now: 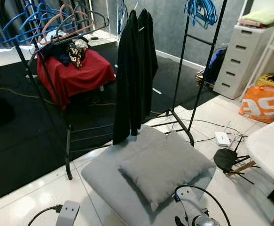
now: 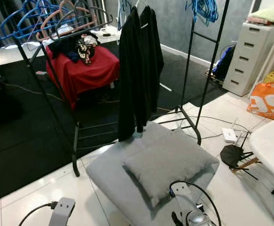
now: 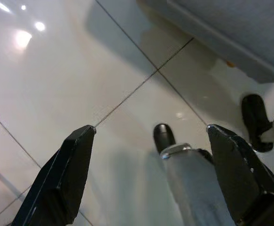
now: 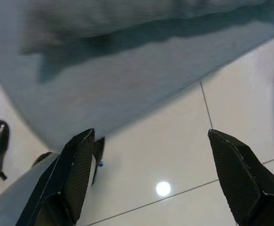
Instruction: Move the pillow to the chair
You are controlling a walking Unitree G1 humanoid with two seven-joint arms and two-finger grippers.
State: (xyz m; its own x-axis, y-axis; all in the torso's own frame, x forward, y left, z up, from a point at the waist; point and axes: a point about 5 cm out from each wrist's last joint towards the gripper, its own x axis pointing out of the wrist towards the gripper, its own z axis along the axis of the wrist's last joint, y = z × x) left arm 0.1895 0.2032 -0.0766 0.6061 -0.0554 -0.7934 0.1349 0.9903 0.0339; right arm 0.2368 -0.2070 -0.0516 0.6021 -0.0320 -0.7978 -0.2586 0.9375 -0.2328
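- A grey pillow [image 1: 165,165] lies on a larger grey padded stool [image 1: 104,176] on white tile, right in front of the robot and just beside the foot of a black clothes rack [image 1: 188,75] hung with a dark garment [image 1: 134,70].
- The chair [image 1: 270,148] — a white seat on wooden legs — stands at the robot's right, near the pillow but apart from it.
- The left gripper [image 3: 151,136] hangs low over bare tile, its two black fingers spread wide with nothing between them.
- The right gripper [image 4: 148,141] also hangs low, fingers wide apart and empty, with the stool's edge just ahead of it.
- The pillow looks soft, plump and light; it will likely sag and fold when lifted by one point.
- A corner or edge pinch should hold the fabric — the near corner, pointing toward the robot, looks the easiest to reach.
- Taking opposite edges with both grippers would probably keep it from drooping onto the floor.
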